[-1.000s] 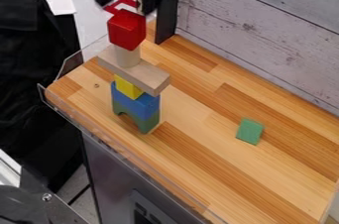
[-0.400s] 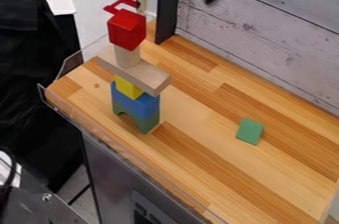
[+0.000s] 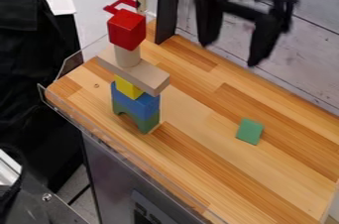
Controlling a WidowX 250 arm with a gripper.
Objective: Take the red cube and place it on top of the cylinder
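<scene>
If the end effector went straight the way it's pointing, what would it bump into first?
Probably the table. The end effector points down at it, with the green block near that line. It might clip the block instead; depth is unclear.

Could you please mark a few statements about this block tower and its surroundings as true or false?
1. The red cube sits on top of the cylinder. True.
2. The hand is closed on the red cube. False: it is open, off to the side of the tower.
3. The yellow block is above the wooden plank. False: it is beneath the plank.
4. The blue block rests on a green arch. True.
5. The loose green block is leaning against the tower. False: it lies apart, on the wooden surface.
</scene>
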